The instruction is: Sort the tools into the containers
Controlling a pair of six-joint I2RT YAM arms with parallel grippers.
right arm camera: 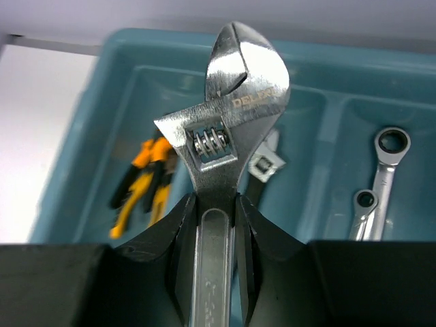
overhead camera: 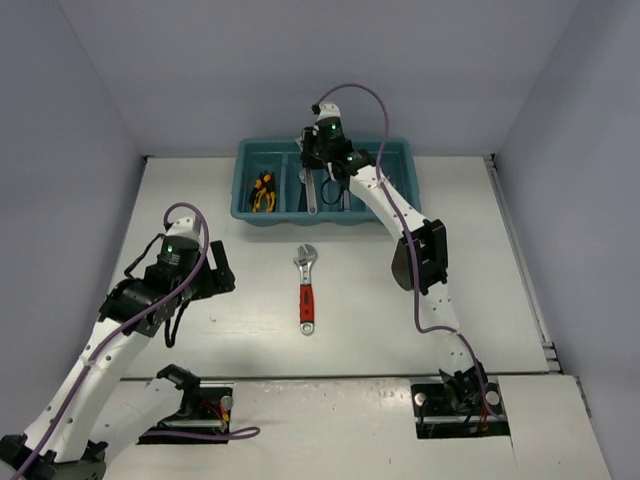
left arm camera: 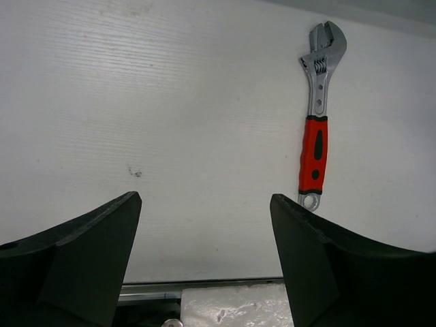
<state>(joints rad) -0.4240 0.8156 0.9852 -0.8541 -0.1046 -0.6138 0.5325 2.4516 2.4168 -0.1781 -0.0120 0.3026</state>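
Observation:
My right gripper (overhead camera: 310,172) (right arm camera: 216,204) is shut on the shaft of a silver adjustable wrench (overhead camera: 311,196) (right arm camera: 231,88) and holds it over the second compartment from the left of the teal tray (overhead camera: 280,218) (right arm camera: 327,68). Under it in that compartment lies a black adjustable wrench (right arm camera: 267,167). Yellow and orange pliers (overhead camera: 263,192) (right arm camera: 143,180) lie in the leftmost compartment and silver spanners (overhead camera: 344,186) (right arm camera: 381,177) in the third. A red-handled adjustable wrench (overhead camera: 306,290) (left arm camera: 315,146) lies on the table. My left gripper (overhead camera: 225,280) (left arm camera: 204,225) is open and empty, left of it.
The white table (overhead camera: 450,300) is walled by grey panels on the left, right and back. My right arm (overhead camera: 400,225) stretches across the tray's right end and hides part of the fourth compartment. The arm bases sit at the near edge.

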